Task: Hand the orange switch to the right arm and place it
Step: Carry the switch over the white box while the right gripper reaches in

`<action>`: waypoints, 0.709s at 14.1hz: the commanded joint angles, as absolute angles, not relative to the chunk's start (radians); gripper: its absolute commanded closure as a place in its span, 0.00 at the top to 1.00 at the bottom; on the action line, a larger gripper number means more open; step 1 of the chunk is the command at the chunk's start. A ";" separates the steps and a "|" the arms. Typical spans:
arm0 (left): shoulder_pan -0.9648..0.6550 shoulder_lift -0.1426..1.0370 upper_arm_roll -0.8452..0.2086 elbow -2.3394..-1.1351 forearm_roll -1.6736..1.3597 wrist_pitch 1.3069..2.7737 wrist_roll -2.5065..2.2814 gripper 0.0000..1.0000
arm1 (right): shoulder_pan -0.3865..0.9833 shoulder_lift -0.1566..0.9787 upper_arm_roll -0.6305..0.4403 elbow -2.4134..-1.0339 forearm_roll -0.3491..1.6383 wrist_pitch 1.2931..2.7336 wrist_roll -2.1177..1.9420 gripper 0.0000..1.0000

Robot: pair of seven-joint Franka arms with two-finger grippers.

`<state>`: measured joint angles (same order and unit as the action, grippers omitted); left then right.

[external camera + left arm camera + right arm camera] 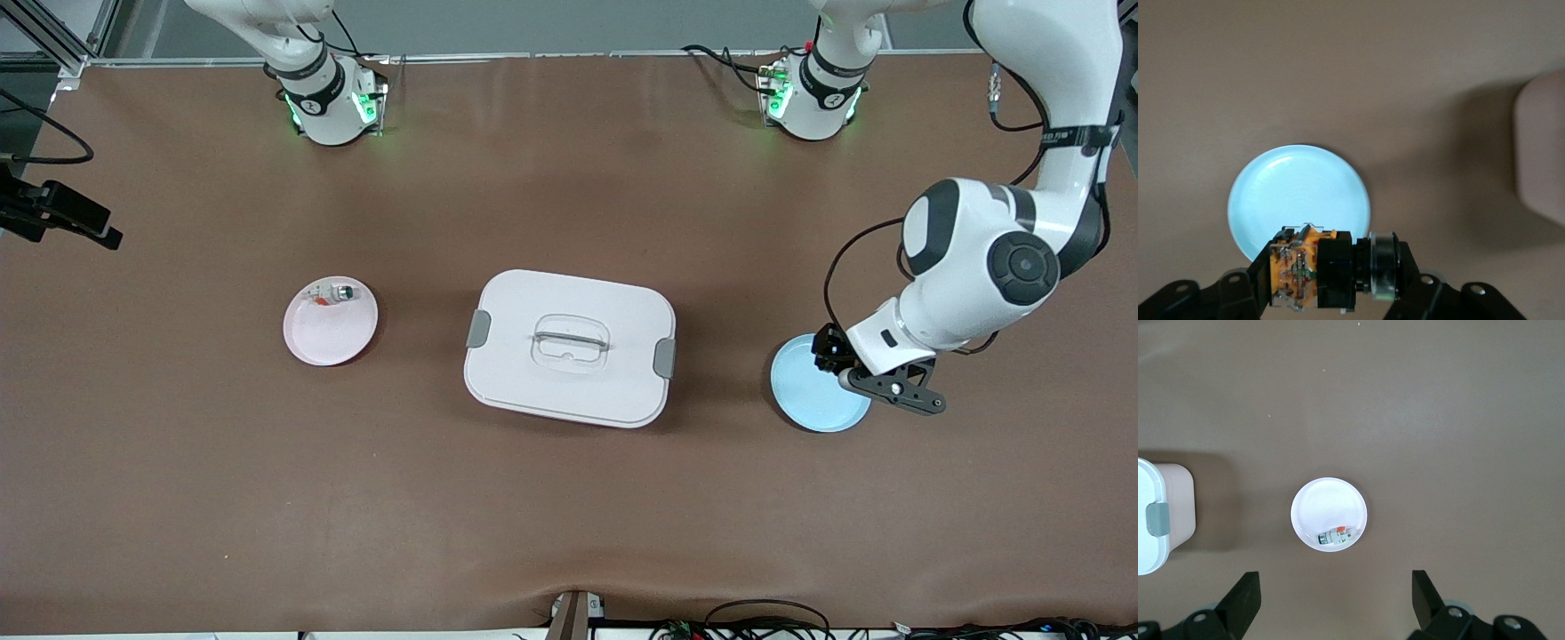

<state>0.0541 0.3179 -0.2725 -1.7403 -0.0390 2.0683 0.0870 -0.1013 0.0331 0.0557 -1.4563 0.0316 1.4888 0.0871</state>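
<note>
My left gripper (832,357) hangs well above the light blue plate (811,397) at the left arm's end of the table. In the left wrist view it (1333,272) is shut on the orange switch (1313,269), a small part with an orange body, a black middle and a round end, held crosswise over the plate's (1298,193) rim. The switch is hidden in the front view. My right gripper (1336,588) is open and empty, high above the table beside the pink plate (1326,501); it is at the left edge of the front view.
The pink plate (329,336) toward the right arm's end holds a white-and-clear switch (336,292), also in the right wrist view (1337,535). A white lidded box (569,348) with grey latches stands mid-table between the two plates.
</note>
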 commanded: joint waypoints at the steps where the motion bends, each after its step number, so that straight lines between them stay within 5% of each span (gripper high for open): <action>1: 0.055 0.321 -0.307 -1.603 -0.109 1.906 -0.026 0.00 | -0.115 0.023 0.075 -1.457 0.015 1.499 0.077 1.00; 10: 0.029 0.331 -0.532 -1.485 -0.201 1.864 -0.795 0.00 | -0.081 0.026 0.078 -1.456 -0.044 1.431 0.090 1.00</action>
